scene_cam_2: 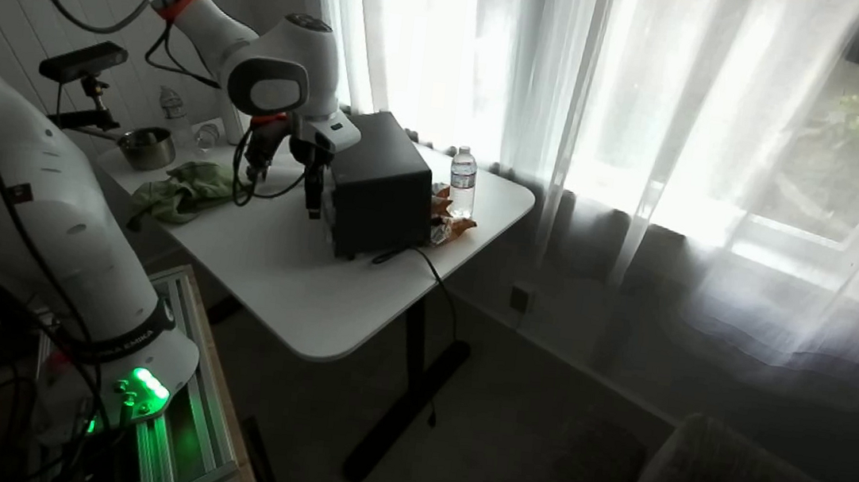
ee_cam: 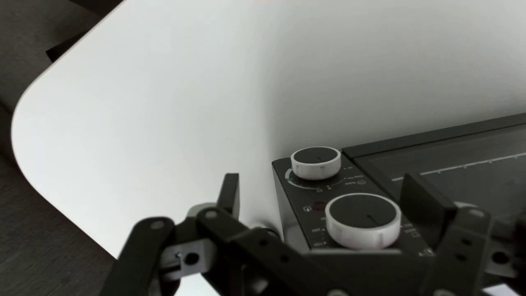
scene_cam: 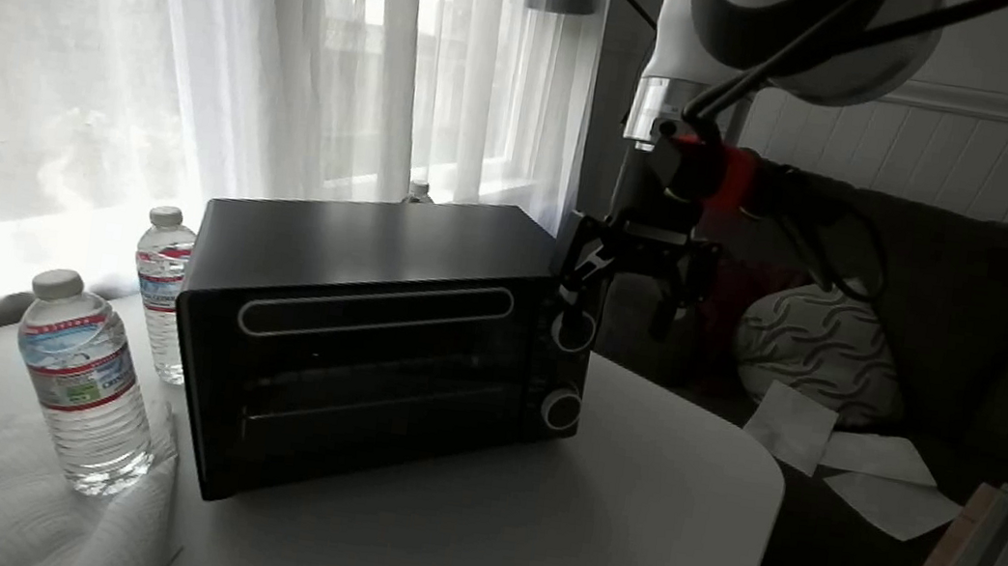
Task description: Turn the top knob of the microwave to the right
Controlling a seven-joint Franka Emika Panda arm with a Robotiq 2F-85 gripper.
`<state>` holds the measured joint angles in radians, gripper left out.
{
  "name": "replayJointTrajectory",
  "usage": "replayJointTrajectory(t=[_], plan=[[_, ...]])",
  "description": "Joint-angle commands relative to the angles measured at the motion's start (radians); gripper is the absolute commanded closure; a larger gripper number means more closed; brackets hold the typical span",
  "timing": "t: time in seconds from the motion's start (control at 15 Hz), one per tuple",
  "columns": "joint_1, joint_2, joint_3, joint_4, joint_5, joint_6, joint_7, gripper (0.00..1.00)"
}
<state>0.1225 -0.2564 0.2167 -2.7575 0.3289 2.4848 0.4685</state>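
Note:
The black microwave, shaped like a toaster oven (scene_cam: 383, 243), stands on the white table; it also shows in an exterior view (scene_cam_2: 382, 196). Its top knob (ee_cam: 363, 222), white-rimmed with a dark face, is the nearer, larger one in the wrist view; a finger partly covers it in an exterior view (scene_cam: 576, 339). The bottom knob (ee_cam: 315, 163) also shows there (scene_cam: 560, 409). My gripper (ee_cam: 328, 199) is open and empty. Its fingers stand apart on either side of the top knob, which sits nearer the right finger in the wrist view, with no contact visible.
Water bottles (scene_cam: 86, 384) (scene_cam: 163, 287) stand beside the microwave on the white table (scene_cam: 632, 495). Snack bags (scene_cam_2: 451, 227) and a power cord (scene_cam_2: 434, 269) lie near it. A green cloth (scene_cam_2: 191, 192) and a metal pot (scene_cam_2: 146, 149) are farther along the table.

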Motion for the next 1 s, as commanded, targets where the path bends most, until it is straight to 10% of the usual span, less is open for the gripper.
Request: replayJointTrajectory(t=[0.0,0.93], plan=[[0.019,0.008,-0.015,0.0,0.03,0.041,-0.011,0.0],[0.005,0.049,-0.009,0.0,-0.036,0.11,0.002,0.0]])
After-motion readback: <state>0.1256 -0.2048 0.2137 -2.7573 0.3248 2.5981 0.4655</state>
